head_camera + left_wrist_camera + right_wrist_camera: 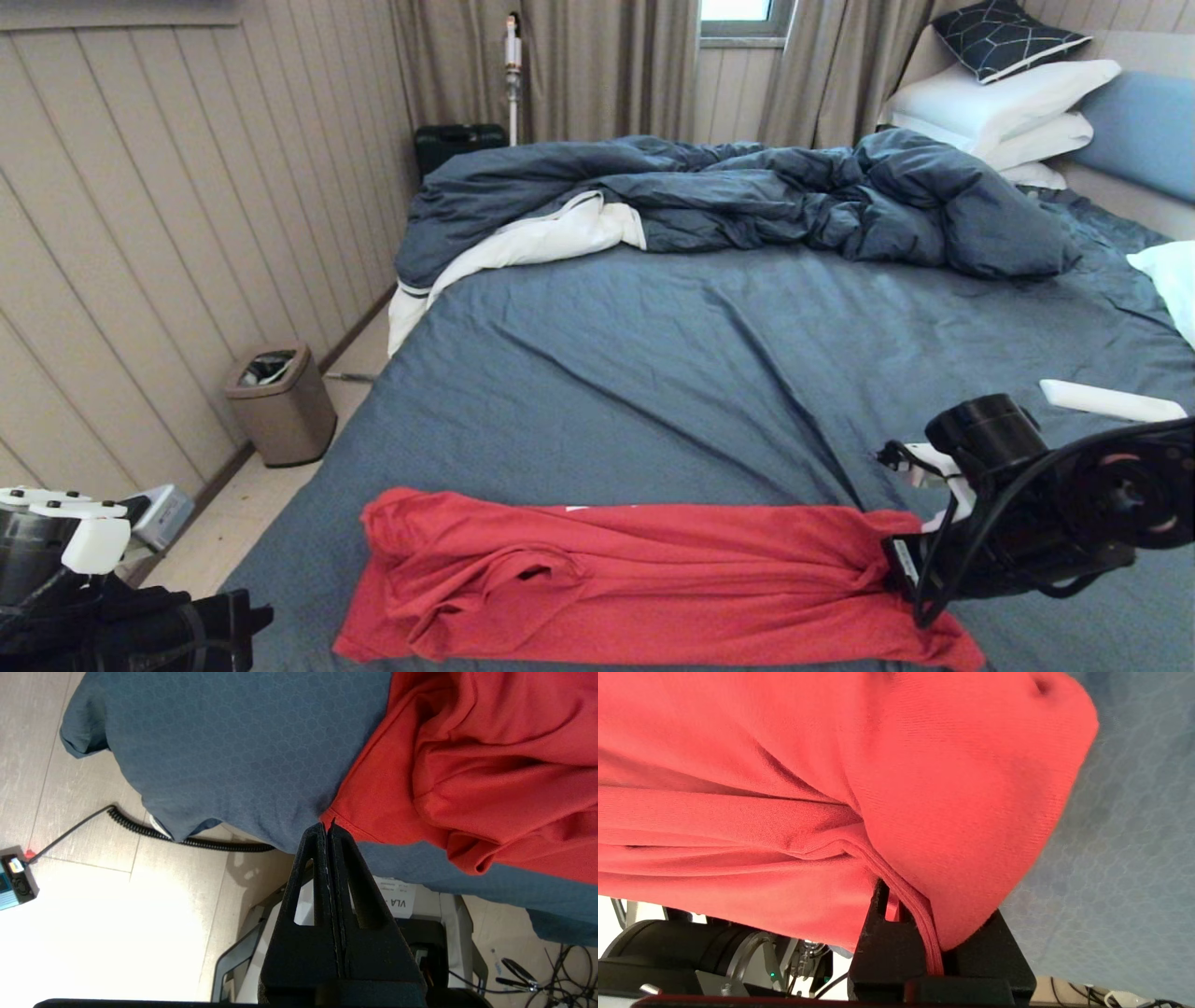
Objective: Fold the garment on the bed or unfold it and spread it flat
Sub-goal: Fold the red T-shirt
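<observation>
My right gripper (920,933) is clamped on the garment (635,579): in the right wrist view a ribbed red hem runs down between the two black fingers (882,947), and loose cloth drapes over and hides the fingertips. In the head view this gripper sits at the garment's right end, where the fabric bunches into tight gathers against it.

My left gripper (328,830) has its fingers pressed together with nothing between them. Its tips sit just beside the hemmed left corner of the garment, at the near edge of the bed (709,355); I cannot tell whether they touch the cloth. In the head view the left arm is low at the bottom left, off the mattress.

The garment lies as a long, rumpled red band across the near edge of the bed, stretching from left to right, with a thin sliver of white print at its far edge.

Beyond the garment, the slate-blue sheet is open up to the duvet (747,196), heaped across the far part. A white remote (1111,401) lies on the sheet to the right, near my right arm. A bin (280,403) stands on the floor to the left of the bed.
</observation>
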Robot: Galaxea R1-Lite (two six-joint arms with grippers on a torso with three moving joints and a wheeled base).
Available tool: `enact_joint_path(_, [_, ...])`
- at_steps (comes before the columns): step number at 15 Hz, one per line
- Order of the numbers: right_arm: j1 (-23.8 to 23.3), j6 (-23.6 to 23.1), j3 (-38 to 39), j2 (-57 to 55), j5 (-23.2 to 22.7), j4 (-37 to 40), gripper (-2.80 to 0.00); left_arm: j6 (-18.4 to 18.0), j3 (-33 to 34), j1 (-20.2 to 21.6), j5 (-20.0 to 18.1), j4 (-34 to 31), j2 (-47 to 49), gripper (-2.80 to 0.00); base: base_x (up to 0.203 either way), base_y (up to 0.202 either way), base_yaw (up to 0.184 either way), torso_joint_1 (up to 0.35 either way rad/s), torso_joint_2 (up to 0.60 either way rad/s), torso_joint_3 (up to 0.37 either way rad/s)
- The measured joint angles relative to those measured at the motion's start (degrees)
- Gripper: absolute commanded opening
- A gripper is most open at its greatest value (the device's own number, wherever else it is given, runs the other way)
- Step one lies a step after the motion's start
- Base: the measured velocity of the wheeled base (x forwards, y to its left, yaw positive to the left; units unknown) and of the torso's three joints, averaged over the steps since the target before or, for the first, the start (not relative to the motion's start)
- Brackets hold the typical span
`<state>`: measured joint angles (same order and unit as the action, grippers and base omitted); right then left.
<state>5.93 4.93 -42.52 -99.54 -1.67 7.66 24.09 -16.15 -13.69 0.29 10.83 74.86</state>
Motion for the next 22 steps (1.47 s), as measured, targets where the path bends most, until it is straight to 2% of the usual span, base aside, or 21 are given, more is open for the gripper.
enact_joint_path(7, [-8.5, -4.1, -6.0, 0.9, 0.2, 0.3, -2.80, 0.1, 0.0, -0.1, 0.0, 0.0, 0.9, -2.80, 0.000, 0.000, 0.000, 0.000, 0.00, 0.000])
enact_joint_path(13, [-20.5, -9.7, -11.3, -0.7, 0.2, 1.4, -2.80, 0.3, 0.0, -0.3, 0.0, 0.0, 1.5, -2.80, 0.000, 0.000, 0.000, 0.000, 0.00, 0.000])
enact_joint_path(18, [-32.7, -14.6, -25.0, -5.1, -0.1, 9.0, -2.80, 0.4, 0.0, -0.5, -0.1, 0.1, 2.1, -2.80, 0.000, 0.000, 0.000, 0.000, 0.00, 0.000])
enact_joint_path(22, [-40.2, -17.3, -38.7, -10.7, -0.1, 16.2, -2.80, 0.4, -0.2, -0.6, -0.1, 0.1, 2.6, -2.80, 0.000, 0.000, 0.000, 0.000, 0.00, 0.000])
